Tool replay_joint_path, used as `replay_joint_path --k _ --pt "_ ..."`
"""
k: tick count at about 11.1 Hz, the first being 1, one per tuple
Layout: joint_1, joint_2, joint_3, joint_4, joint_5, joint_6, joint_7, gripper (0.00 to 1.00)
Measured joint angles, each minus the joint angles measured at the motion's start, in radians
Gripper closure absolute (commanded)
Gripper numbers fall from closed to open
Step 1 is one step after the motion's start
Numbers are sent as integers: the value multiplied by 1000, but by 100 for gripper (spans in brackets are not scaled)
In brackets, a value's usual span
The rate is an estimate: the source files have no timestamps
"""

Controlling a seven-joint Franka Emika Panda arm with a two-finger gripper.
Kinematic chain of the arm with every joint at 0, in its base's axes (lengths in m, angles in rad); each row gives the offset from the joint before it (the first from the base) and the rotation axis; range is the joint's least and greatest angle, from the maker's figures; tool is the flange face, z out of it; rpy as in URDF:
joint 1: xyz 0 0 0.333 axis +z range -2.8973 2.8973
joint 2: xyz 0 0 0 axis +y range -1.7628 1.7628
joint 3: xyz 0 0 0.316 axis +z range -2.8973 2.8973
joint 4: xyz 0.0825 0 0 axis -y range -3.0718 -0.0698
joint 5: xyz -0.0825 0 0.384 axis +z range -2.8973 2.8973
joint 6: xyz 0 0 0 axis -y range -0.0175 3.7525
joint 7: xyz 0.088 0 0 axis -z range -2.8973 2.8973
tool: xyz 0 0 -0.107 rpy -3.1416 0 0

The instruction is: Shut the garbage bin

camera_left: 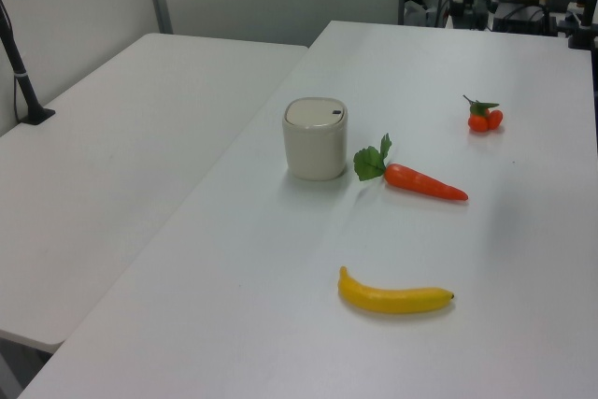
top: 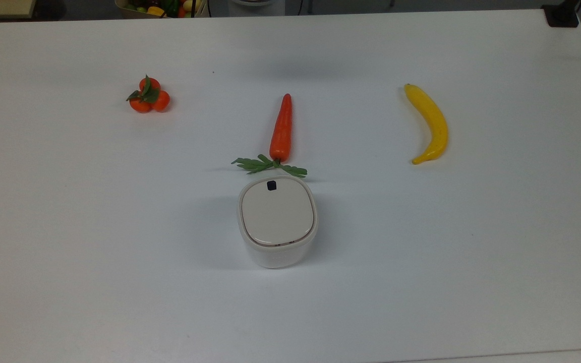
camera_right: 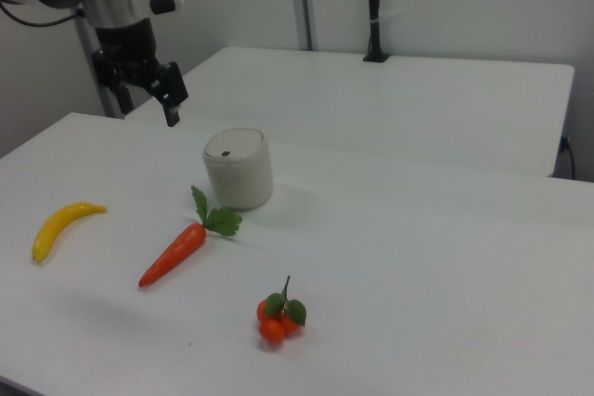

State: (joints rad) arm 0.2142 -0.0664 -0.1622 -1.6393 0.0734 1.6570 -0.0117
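Garbage bin (top: 277, 222) shut on white table (top: 472, 242) — tool (camera_right: 170, 99) raised, grip open.

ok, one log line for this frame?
small white plastic bin: beige lid shut | pincer: raised, off bin, holding nothing | orange carrot: beside bin

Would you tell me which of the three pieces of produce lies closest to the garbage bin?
The carrot: its green leaves lie right at the garbage bin. The banana and tangerines lie far off.
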Motion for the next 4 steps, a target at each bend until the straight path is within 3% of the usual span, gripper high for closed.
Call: replay_joint_path --k 4 --pt "-3 14 3 -8 0 35 -66 0"
